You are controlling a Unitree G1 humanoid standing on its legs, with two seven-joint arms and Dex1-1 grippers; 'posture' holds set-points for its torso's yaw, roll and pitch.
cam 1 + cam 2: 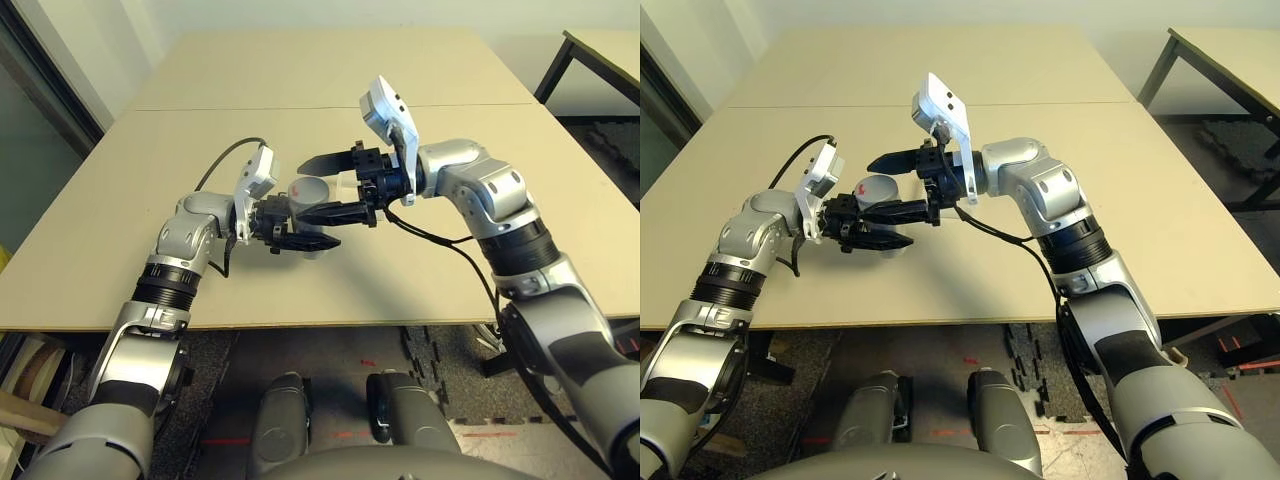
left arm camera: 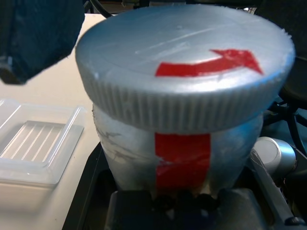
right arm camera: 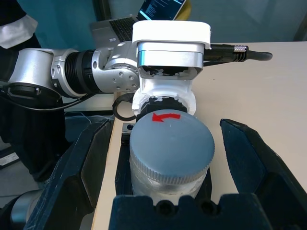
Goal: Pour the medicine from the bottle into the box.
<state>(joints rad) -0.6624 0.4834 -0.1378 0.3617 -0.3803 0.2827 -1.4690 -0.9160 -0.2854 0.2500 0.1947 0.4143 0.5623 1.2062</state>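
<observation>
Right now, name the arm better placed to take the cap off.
The right, I'd say: its gripper stands open around the cap, while the left gripper is shut on the bottle and can steady it.

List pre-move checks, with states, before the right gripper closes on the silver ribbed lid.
1. Silver-grey cylindrical bottle gripped by the black-fingered left gripper: ok.
2. Black-fingered right gripper open: ok.
3. Silver ribbed lid with red arrow between the right fingers: ok.
4. Lid off, ready to pour: not ok, still on the bottle.
5. Shallow clear plastic box on the beige table, upright: ok.
6. Medicine inside the bottle: cannot tell.
</observation>
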